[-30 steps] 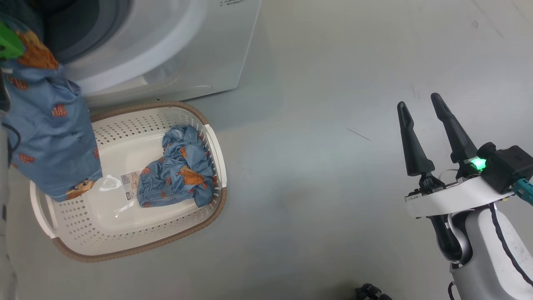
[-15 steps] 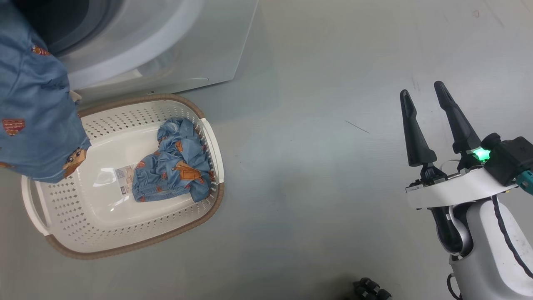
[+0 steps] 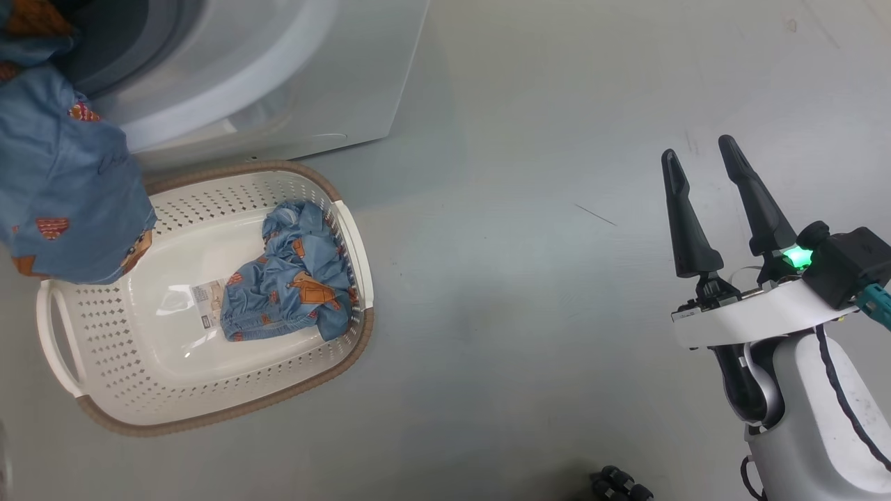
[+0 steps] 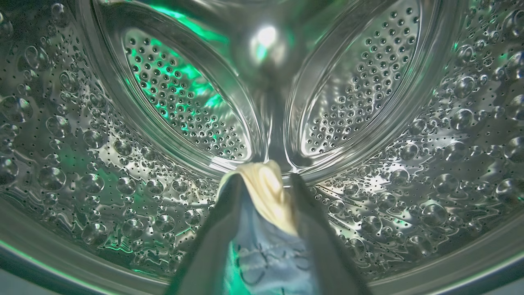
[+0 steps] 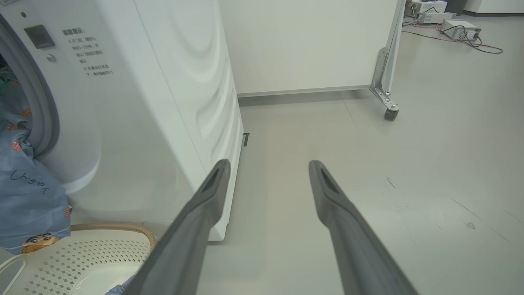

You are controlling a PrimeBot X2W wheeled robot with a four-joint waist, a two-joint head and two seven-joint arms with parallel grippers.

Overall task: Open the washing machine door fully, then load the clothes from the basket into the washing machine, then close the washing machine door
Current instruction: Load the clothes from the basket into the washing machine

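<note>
Two garments: one garment (image 3: 66, 181) hangs from the washing machine (image 3: 278, 76) mouth, its cream lining (image 4: 268, 188) between your left gripper's (image 4: 264, 181) fingers (image 4: 213, 241) in the drum (image 4: 123, 164); the gripper is opening. The other garment (image 3: 289, 285) lies against the basket's (image 3: 125, 376) right edge. Your right gripper (image 3: 698, 147) gapes over the floor (image 3: 522, 313).

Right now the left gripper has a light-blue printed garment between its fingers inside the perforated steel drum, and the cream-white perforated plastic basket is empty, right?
No: the cream-white perforated plastic basket is not empty. The head view shows a second crumpled light-blue printed garment lying in it. The rest holds.
</note>
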